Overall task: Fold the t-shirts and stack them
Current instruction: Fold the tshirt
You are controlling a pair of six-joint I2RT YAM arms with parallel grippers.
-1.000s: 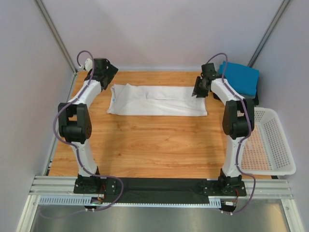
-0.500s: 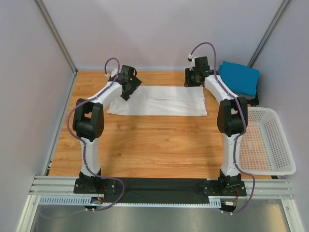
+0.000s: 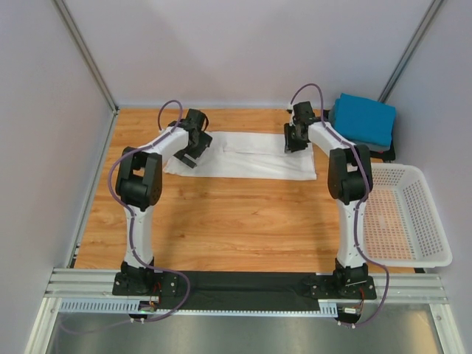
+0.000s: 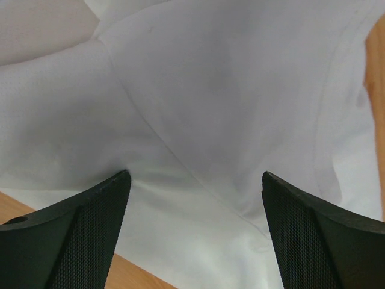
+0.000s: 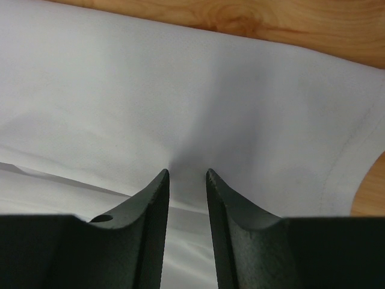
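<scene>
A large white t-shirt (image 3: pixel 247 156) lies folded into a long flat strip across the far part of the wooden table. My left gripper (image 3: pixel 193 150) is down on its left end, jaws wide open, with white cloth (image 4: pixel 198 108) between the fingertips (image 4: pixel 194 174). My right gripper (image 3: pixel 293 141) is down on the shirt's right part. Its jaws are nearly together, with flat white cloth (image 5: pixel 252 108) under the tips (image 5: pixel 187 171), not yet pinched. A folded bright blue t-shirt (image 3: pixel 363 119) lies at the far right corner, on something dark (image 3: pixel 389 153).
A white perforated plastic basket (image 3: pixel 422 221) stands at the table's right edge. Bare wood (image 3: pixel 236 221) runs between the shirt and the arm bases. Grey walls and metal posts close in the back and sides.
Both arms swung inward from the shirt's outer ends and came down onto the cloth. The left gripper now sits on the left end, the right gripper on the right part.
</scene>
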